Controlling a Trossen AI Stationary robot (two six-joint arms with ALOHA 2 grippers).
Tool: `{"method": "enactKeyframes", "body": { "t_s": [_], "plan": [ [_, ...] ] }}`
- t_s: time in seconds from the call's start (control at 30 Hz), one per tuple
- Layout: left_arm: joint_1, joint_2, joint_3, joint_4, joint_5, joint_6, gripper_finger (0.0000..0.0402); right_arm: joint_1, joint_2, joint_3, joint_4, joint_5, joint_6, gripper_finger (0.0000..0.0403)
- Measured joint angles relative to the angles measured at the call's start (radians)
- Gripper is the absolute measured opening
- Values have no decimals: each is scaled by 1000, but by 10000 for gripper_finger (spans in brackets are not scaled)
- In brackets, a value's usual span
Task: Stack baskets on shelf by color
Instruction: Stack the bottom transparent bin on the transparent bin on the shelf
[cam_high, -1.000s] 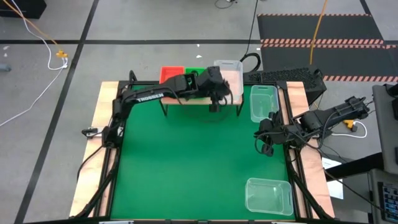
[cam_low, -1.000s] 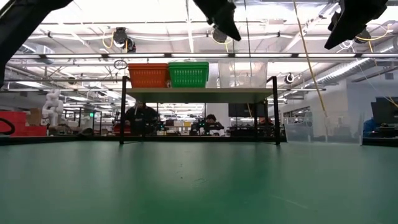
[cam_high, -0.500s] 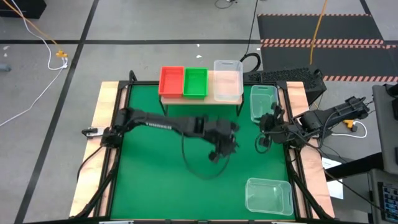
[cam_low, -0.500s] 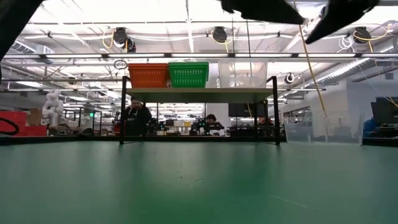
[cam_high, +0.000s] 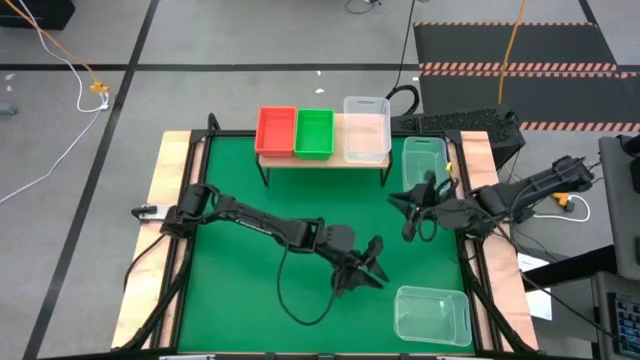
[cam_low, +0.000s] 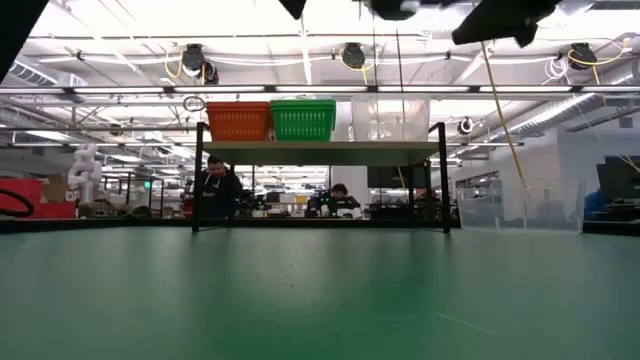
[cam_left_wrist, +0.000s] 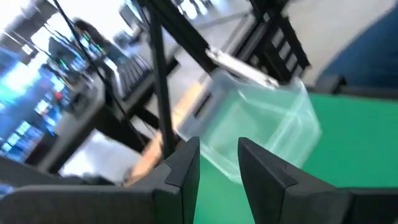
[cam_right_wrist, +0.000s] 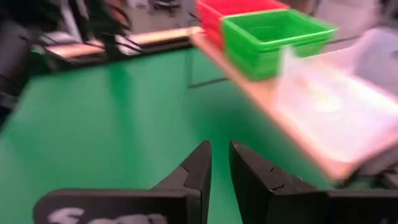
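Observation:
On the shelf (cam_high: 322, 155) stand a red basket (cam_high: 277, 131), a green basket (cam_high: 314, 132) and a clear basket (cam_high: 366, 130), side by side on their bottoms. Two more clear baskets sit on the green mat: one at the far right (cam_high: 424, 163), one at the near right (cam_high: 432, 315). My left gripper (cam_high: 368, 265) hovers over the mat just left of the near clear basket (cam_left_wrist: 261, 127), narrowly open with nothing in it. My right gripper (cam_high: 410, 205) hangs in the air near the far-right clear basket, facing the shelf (cam_right_wrist: 292, 118), its fingers slightly apart and holding nothing.
The mat's left half and middle (cam_high: 250, 270) hold nothing but the left arm's dark links and a looping cable (cam_high: 300, 300). A keyboard (cam_high: 450, 122) lies beyond the near right corner. People show in the room behind the shelf (cam_low: 215, 185).
My left gripper has come away from the shelf, swinging toward the table's near right and down, and has rolled and tipped up from pointing down to nearly level, ending beside the near clear basket. My right gripper has swung slightly toward the shelf. No basket has moved.

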Motion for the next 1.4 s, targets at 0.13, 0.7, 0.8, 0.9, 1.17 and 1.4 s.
{"method": "enactKeyframes", "body": {
  "t_s": [0.13,0.7,0.8,0.9,1.17,1.4],
  "plan": [
    [6,68,66,17,27,-39,113,10,6,-58,74,-23,100,50],
    [1,505,729,-469,166,45,113,14,-24,-268,34,3,257,50],
    [-8,503,729,-470,209,45,113,16,-32,-278,36,0,301,50],
    [-21,502,729,-468,209,45,113,18,-33,-279,42,-20,317,50],
    [-38,502,729,-459,189,72,113,15,-49,-279,61,-21,227,50],
    [-31,502,729,-398,79,79,113,-2,-127,-279,73,-21,141,50]
  ]
}}
